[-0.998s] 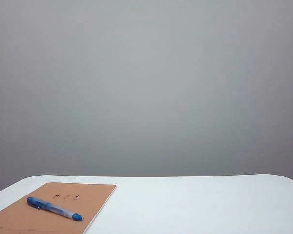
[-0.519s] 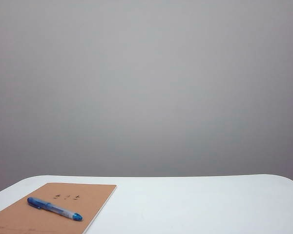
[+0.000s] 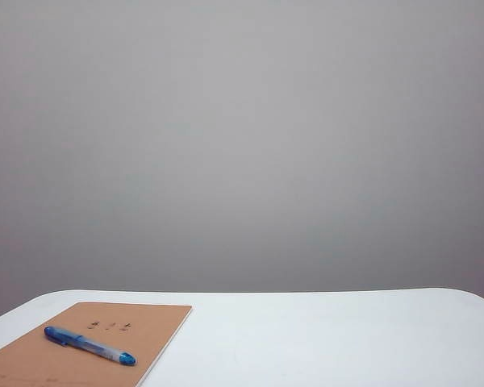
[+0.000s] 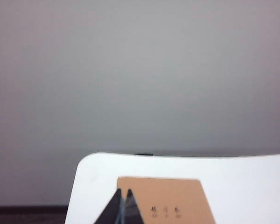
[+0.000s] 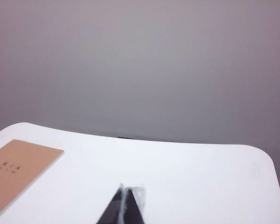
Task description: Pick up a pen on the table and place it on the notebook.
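Observation:
The blue pen lies flat and slantwise on the tan notebook, which sits at the near left of the white table. No gripper or arm appears in the exterior view. In the left wrist view my left gripper is shut and empty, its dark tips over the left edge of the notebook; the pen is out of that view. In the right wrist view my right gripper is shut and empty above bare table, well away from the notebook.
A plain grey wall fills the background behind the table's far edge. The table's rounded corners show in both wrist views. A small dark mark sits at the far edge.

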